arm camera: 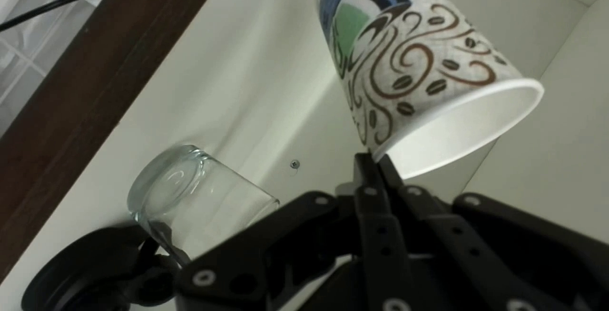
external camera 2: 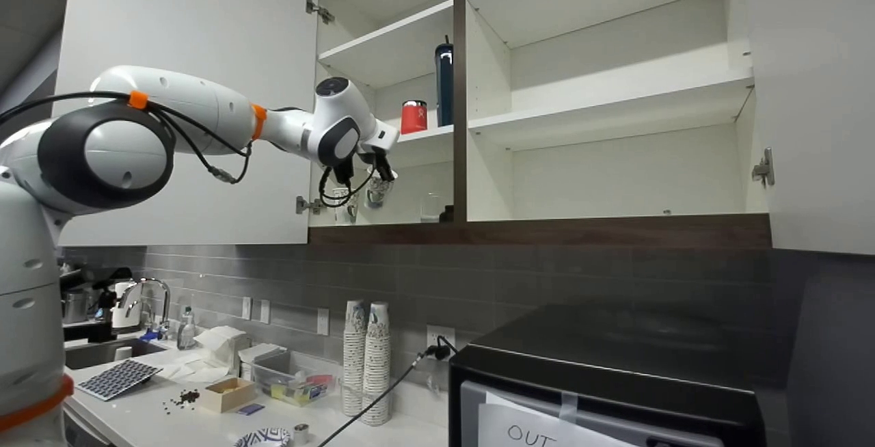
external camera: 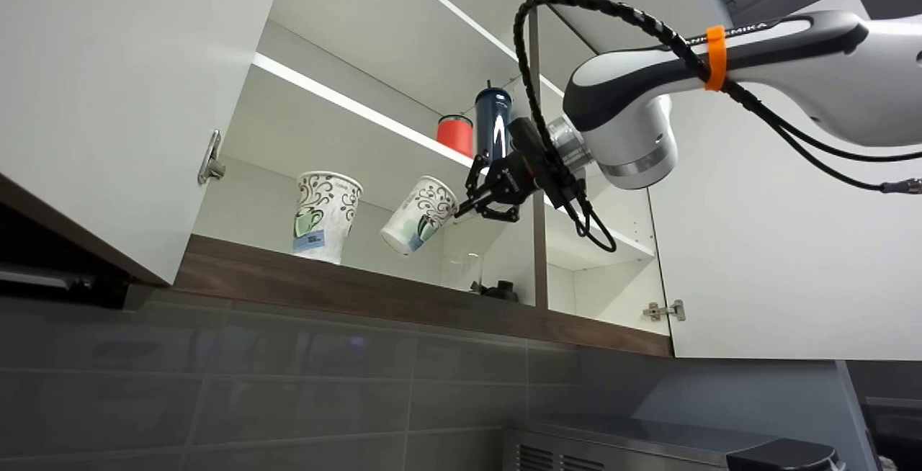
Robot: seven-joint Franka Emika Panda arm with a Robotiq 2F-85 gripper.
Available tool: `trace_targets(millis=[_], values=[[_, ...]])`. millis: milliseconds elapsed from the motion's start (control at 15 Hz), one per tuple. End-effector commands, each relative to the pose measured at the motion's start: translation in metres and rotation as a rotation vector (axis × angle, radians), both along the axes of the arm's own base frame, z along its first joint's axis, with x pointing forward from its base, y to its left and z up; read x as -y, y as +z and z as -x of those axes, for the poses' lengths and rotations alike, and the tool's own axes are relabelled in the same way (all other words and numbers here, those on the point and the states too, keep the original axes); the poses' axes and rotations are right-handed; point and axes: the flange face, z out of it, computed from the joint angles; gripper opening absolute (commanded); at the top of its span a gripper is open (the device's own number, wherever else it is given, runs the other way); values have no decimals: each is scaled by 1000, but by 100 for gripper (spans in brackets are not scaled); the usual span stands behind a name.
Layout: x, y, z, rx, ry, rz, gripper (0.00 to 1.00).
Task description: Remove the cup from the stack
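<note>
One cup (arm camera: 418, 61) hangs tilted, rim pinched in hand (arm camera: 375, 160).

- Held cup (arm camera: 418, 59): base beyond wrist view's top edge.
- Glass (arm camera: 204, 194): partly hidden there by gripper (arm camera: 377, 162).
- Other cup (external camera 2: 350, 213): partly hidden in an exterior view.

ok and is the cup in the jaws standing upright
No, in an exterior view the held cup leans well over, while the other patterned cup stands upright.
</note>
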Motion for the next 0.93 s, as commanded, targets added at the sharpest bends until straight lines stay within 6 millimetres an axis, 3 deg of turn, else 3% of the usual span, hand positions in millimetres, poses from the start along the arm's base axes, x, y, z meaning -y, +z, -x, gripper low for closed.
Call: trace_targets(millis=[0,867], values=[[-13,-3,9,30,-6,136,1],[-64,4,-7,38,63,457,1]])
